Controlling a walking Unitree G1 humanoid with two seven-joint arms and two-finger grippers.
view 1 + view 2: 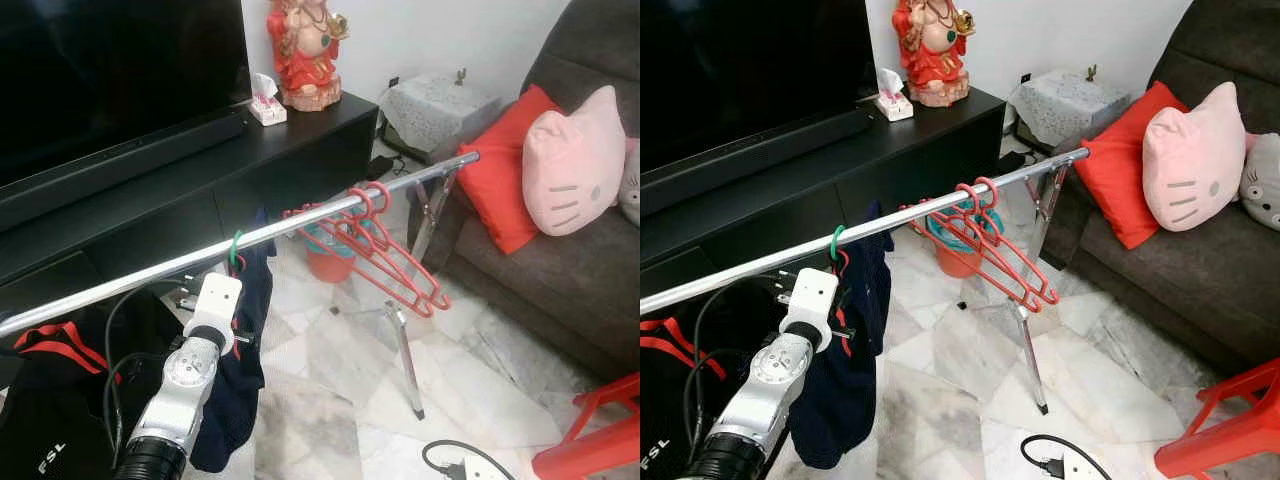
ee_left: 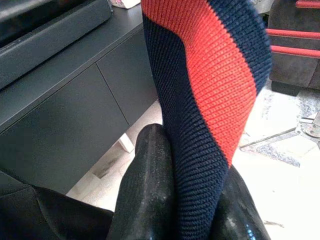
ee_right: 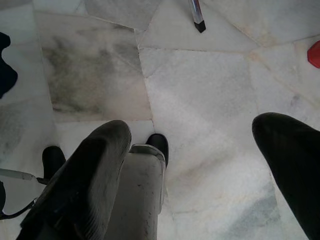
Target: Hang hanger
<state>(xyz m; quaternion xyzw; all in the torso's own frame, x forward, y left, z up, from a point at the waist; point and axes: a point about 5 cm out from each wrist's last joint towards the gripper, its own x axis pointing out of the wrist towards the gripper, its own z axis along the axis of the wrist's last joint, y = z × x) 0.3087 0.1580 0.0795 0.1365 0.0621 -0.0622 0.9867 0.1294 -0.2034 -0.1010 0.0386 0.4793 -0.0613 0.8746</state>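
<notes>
**Under the silver rail, left tool clamped on navy cloth**

Across the middle of the room a silver clothes rail (image 1: 300,228) runs from near left to far right on metal legs. A bunch of red hangers (image 1: 375,245) hooks over it toward the far right end, their long bars slanting down to the right. Further left, a hanger with a green hook (image 1: 236,248) sits on the rail, carrying a navy garment (image 1: 235,380) that hangs straight down. The left tool (image 2: 175,200) is raised just below that hook, its black fingers (image 2: 145,190) pinched together on navy-and-red knit fabric. A black garment (image 1: 50,400) hangs near left. Behind the rail stand a black TV surface (image 1: 200,170), a red statue (image 1: 305,50) and a tissue box (image 1: 266,100). A grey sofa (image 1: 560,270) with a red cushion (image 1: 505,170) and pink cat pillow (image 1: 570,160) sits right. The right tool (image 3: 195,165) points down at marble floor (image 3: 200,90), fingers spread apart.
</notes>
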